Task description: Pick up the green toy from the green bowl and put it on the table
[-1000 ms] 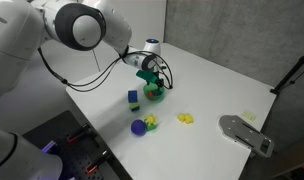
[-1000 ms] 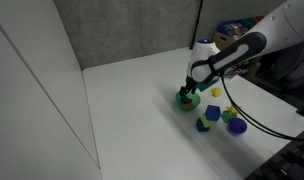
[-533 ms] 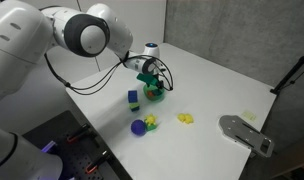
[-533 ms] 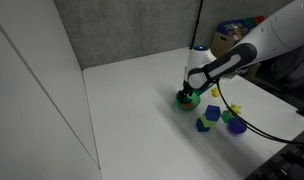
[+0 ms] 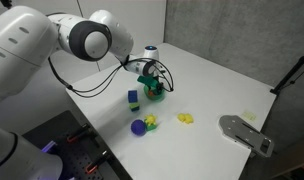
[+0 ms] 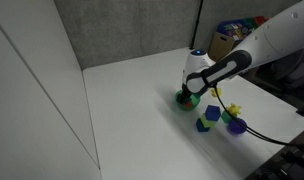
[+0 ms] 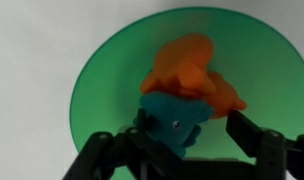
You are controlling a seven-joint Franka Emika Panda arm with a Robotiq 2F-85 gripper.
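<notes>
The green bowl (image 7: 102, 90) fills the wrist view and holds an orange toy (image 7: 192, 62) and a teal-green toy (image 7: 175, 120) just below it. My gripper (image 7: 192, 138) is open, down in the bowl. Its dark fingers (image 7: 244, 128) stand on either side of the green toy: the left one is close against it, the right one is apart from it. In both exterior views the gripper (image 5: 150, 84) (image 6: 189, 92) points down into the bowl (image 5: 156, 97) (image 6: 182, 101) on the white table (image 5: 222, 80) (image 6: 132, 110). The orange toy can be seen there.
A blue-and-green upright block (image 5: 133, 99) (image 6: 203, 124) stands near the bowl. A purple-and-green toy (image 5: 140, 126) (image 6: 235, 127) and yellow toys (image 5: 185, 119) (image 6: 235, 109) lie beyond it. A grey flat object (image 5: 247, 133) lies near the table's edge.
The gripper has dropped slightly lower into the bowl. Nothing else on the table has moved.
</notes>
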